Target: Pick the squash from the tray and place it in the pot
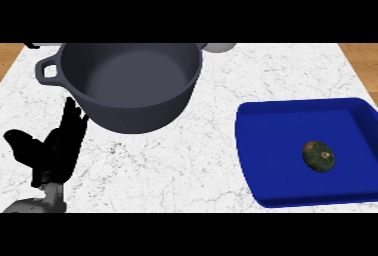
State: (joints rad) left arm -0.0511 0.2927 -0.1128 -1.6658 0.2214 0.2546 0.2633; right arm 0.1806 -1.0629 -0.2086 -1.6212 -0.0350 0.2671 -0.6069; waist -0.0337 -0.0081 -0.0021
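Observation:
A small dark green squash [319,156] lies in the right half of a blue tray [262,150] on the counter's right side. The large grey pot [129,85] with side handles stands at the upper left, with nothing visible inside. My left hand [55,147] rests open at the lower left, fingers pointing up towards the pot's base and just short of it. It holds nothing. My right hand does not show in the head view.
The white marble counter [184,165] runs between pot and tray. Wooden floor [358,55] shows past the counter's far corners. A small pale rounded object [219,47] peeks out behind the pot's rim.

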